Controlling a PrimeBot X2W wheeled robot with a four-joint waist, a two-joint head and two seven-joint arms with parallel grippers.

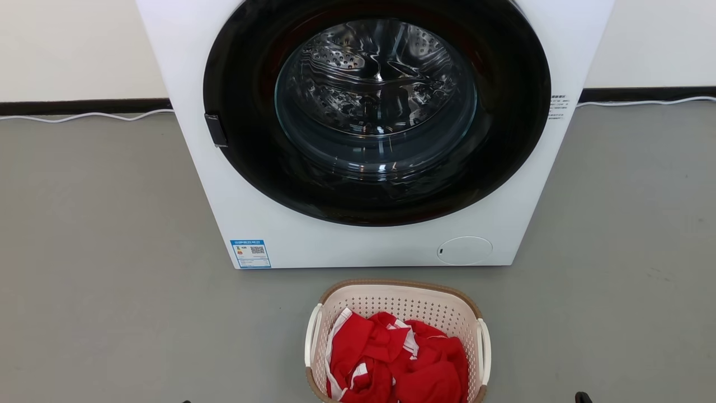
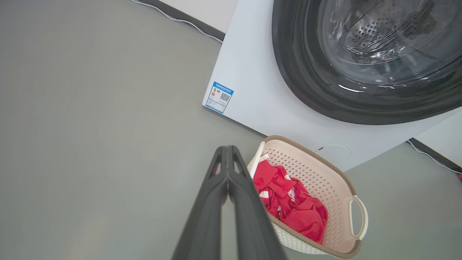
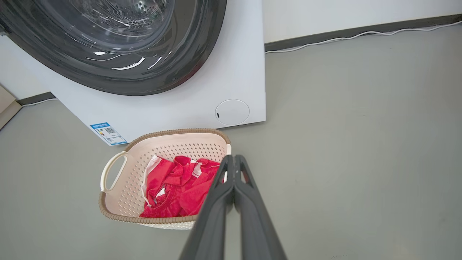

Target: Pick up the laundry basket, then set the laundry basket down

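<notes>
- Now, your basket (image 1: 403, 305) sits on the floor (image 1: 112, 280) just in front of the washer (image 1: 335, 246), red clothes (image 1: 397, 358) inside, not yet lifted
- It lies between your arms: to the right of the left gripper (image 2: 227, 150), to the left of the right gripper (image 3: 234, 157)
- Its long axis seems to run across you, with the left handle (image 1: 311, 336) and right handle (image 1: 484, 344) at the ends
- Both grippers have their fingers pressed together on nothing, each near its own handle; neither arm looks nearer
- You will likely need to spread them before taking the handles
- A blue sticker (image 1: 250, 254) low on the washer carries a QR code; its print, and the small writing (image 1: 557, 106) beside the door (image 1: 240, 168), are too small to read
</notes>
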